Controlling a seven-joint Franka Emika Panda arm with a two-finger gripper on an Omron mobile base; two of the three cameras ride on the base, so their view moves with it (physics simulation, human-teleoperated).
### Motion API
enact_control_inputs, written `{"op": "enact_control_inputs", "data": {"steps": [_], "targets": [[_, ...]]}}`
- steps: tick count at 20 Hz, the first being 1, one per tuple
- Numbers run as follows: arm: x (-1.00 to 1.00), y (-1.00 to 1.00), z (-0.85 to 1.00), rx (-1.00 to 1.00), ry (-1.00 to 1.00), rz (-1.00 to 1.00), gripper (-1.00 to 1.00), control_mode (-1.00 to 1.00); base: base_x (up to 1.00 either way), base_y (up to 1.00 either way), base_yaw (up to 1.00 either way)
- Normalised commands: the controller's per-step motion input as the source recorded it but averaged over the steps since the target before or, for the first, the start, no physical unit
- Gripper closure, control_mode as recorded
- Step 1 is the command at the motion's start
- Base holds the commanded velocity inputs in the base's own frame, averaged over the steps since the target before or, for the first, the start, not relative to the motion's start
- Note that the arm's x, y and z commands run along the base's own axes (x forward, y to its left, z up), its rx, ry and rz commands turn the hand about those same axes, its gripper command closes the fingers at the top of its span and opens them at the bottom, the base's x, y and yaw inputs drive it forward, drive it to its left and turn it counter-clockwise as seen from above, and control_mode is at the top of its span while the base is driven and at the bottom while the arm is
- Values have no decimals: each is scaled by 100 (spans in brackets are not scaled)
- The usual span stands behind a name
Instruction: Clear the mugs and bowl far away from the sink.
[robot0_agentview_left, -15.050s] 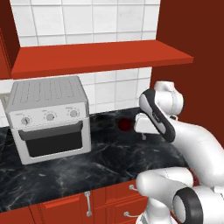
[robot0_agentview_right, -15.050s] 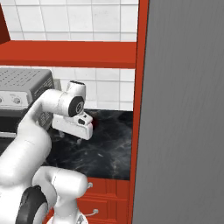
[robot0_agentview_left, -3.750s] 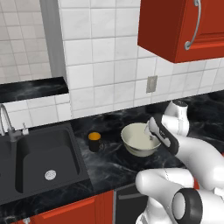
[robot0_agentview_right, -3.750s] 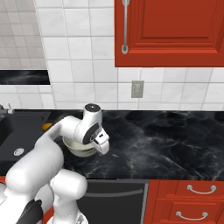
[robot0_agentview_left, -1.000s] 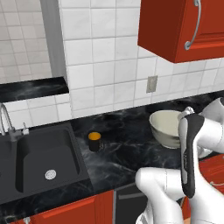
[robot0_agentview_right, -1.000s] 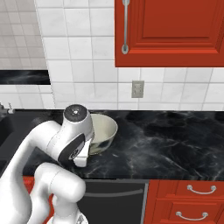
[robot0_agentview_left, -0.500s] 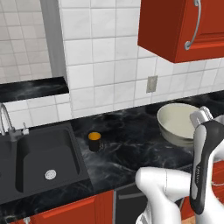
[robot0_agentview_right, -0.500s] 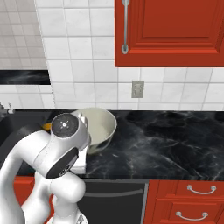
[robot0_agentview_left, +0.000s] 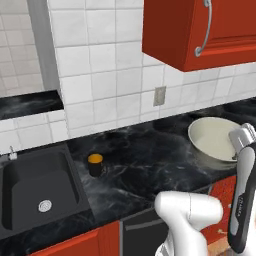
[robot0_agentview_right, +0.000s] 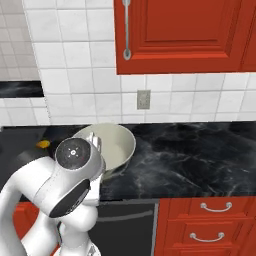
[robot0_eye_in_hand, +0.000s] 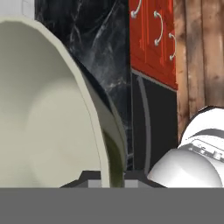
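- We are watching the claw (robot0_eye_in_hand: 106, 180) at the bottom centre of the hand view, and it is pinching the rim of the bowl (robot0_eye_in_hand: 48, 127), jaws narrow, one dark finger on each side of the cream wall.
- In the left base view we are seeing the bowl (robot0_agentview_left: 214, 140) sitting at the right of the frame, with the arm's white and dark link crossing its right side.
- In the right base view we are finding the bowl (robot0_agentview_right: 114, 143) at centre left, just behind the round white joint of the arm.
- We are spotting the mug (robot0_agentview_left: 95, 164), black outside and orange inside, standing upright on the counter (robot0_agentview_left: 150, 165) left of centre, just right of the sink (robot0_agentview_left: 37, 187) and well apart from the bowl.
- In the right base view we are catching an orange glimpse of the mug (robot0_agentview_right: 43, 144) at the left edge.
- We are noting a wall outlet (robot0_agentview_left: 159, 95) on the white tiles and a red cabinet (robot0_agentview_left: 200, 30) in the upper right.
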Motion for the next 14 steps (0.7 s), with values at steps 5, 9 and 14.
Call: {"op": "enact_control_inputs", "data": {"steps": [5, 9, 14], "targets": [[0, 0, 0, 0, 0, 0, 100, 100, 3, -11, -94], [0, 0, 0, 0, 0, 0, 100, 100, 0, 0, -100], [0, 0, 0, 0, 0, 0, 100, 100, 0, 0, -100]]}}
